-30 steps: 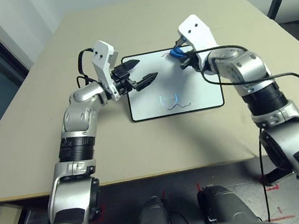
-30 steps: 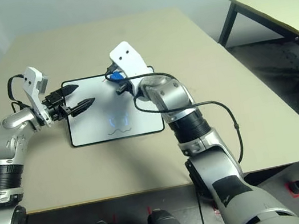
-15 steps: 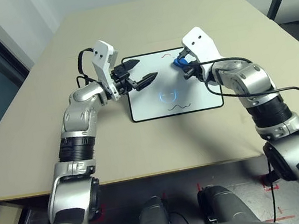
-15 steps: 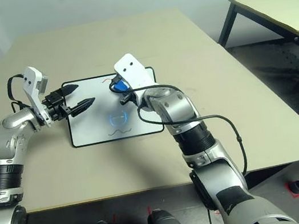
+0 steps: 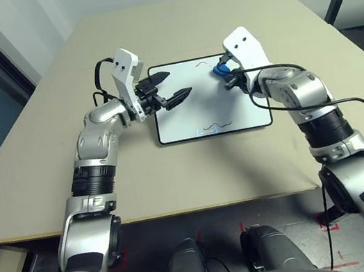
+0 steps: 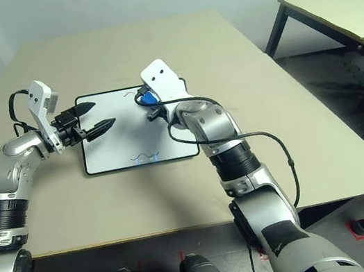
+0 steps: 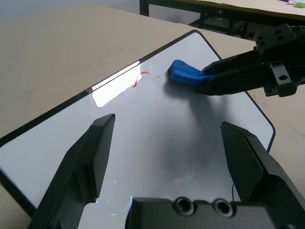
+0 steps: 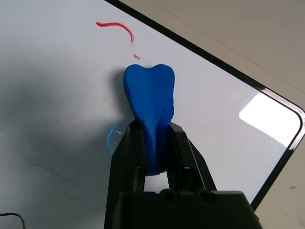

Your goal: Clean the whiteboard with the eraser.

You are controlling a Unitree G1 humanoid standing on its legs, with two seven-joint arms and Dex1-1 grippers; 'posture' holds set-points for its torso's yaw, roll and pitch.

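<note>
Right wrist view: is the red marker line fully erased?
No, a curved red marker line remains on the whiteboard beyond the blue eraser.

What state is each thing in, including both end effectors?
whiteboard: flat on the table, partly wiped, red and dark marks left
eraser: gripped, over the whiteboard
right end effector: closed on the eraser
left end effector: open, empty
table: upright, bearing the whiteboard
</note>
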